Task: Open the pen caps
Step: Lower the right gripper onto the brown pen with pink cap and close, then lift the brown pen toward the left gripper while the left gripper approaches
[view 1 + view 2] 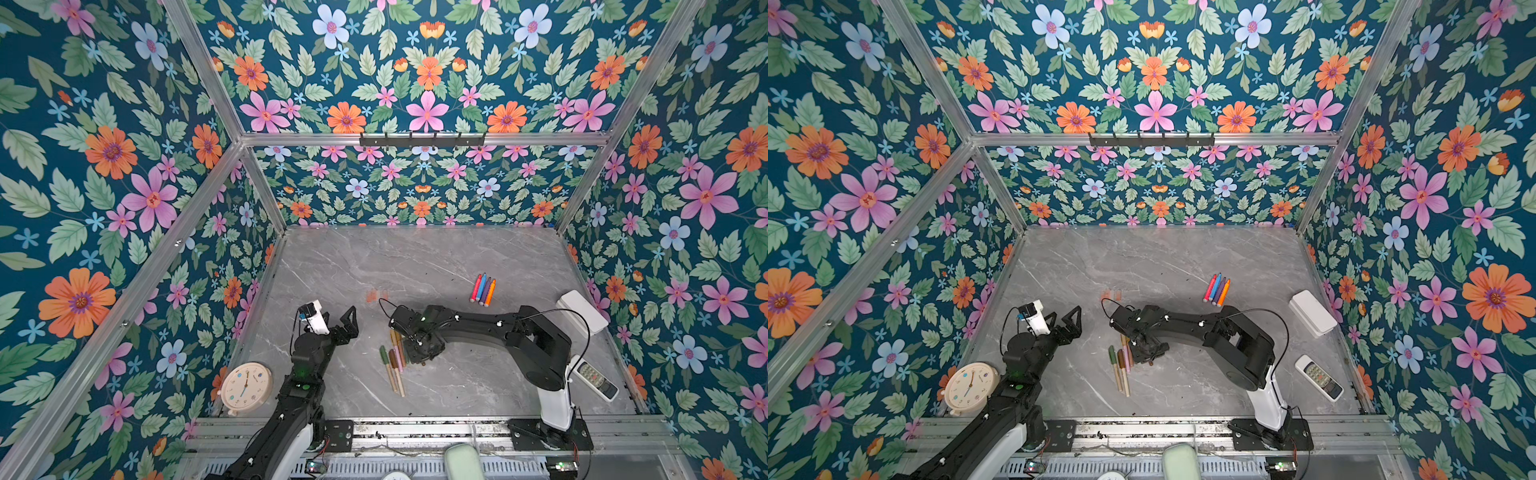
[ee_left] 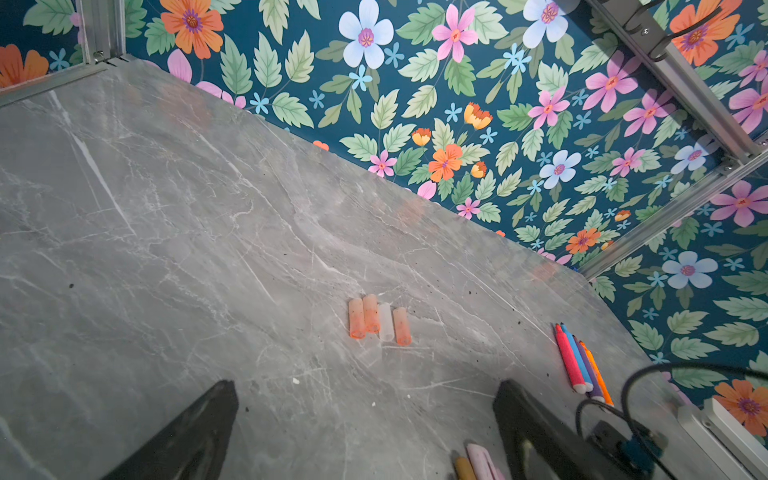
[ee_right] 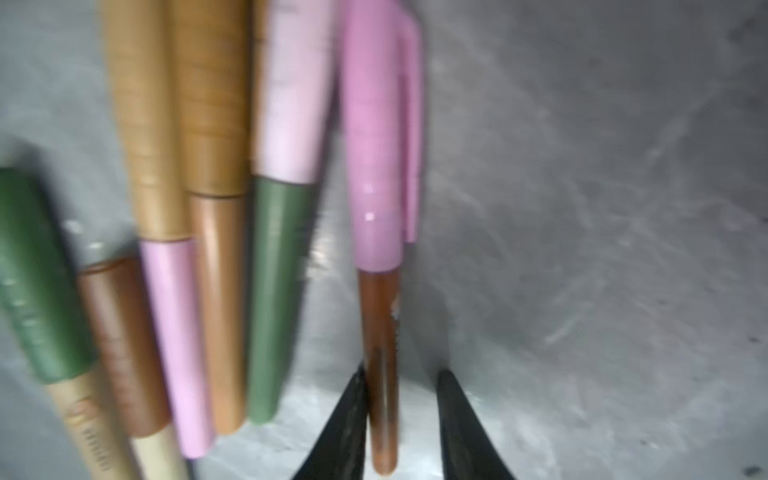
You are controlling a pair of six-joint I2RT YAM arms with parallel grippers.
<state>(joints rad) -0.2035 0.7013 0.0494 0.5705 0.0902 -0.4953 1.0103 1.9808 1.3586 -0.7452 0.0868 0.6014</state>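
right gripper [image 3: 402,374]: down on the table [image 1: 415,257], jaws part-open astride the brown pen [image 3: 380,353]; one finger touches the barrel and the other stands off with a gap, so it is not clamped.
left gripper [image 2: 361,428]: jaws spread wide, holding nothing, hanging above the table at 9 o'clock of the pen pile.
muted pens [image 1: 395,365]: bunched side by side just to 6 o'clock of the table centre, caps on.
pink cap [image 3: 374,166]: seated on the brown pen, with its clip along one side.
bright pens [image 1: 483,289]: four in a row at 2 o'clock of the pile, well apart from it.
loose caps [image 2: 378,318]: four pale orange and clear ones lying together at 12 o'clock of the pile.
handling (judged): light, stiff, smooth plastic; round, so it rolls and slips; the cap is likely a push fit.
hold (judged): pinch mid-barrel with the right gripper and take the cap body with the left, clear of the seam and clip, then pull straight along the pen.
risk (judged): neighbours touch, so a wide pinch may drag them.
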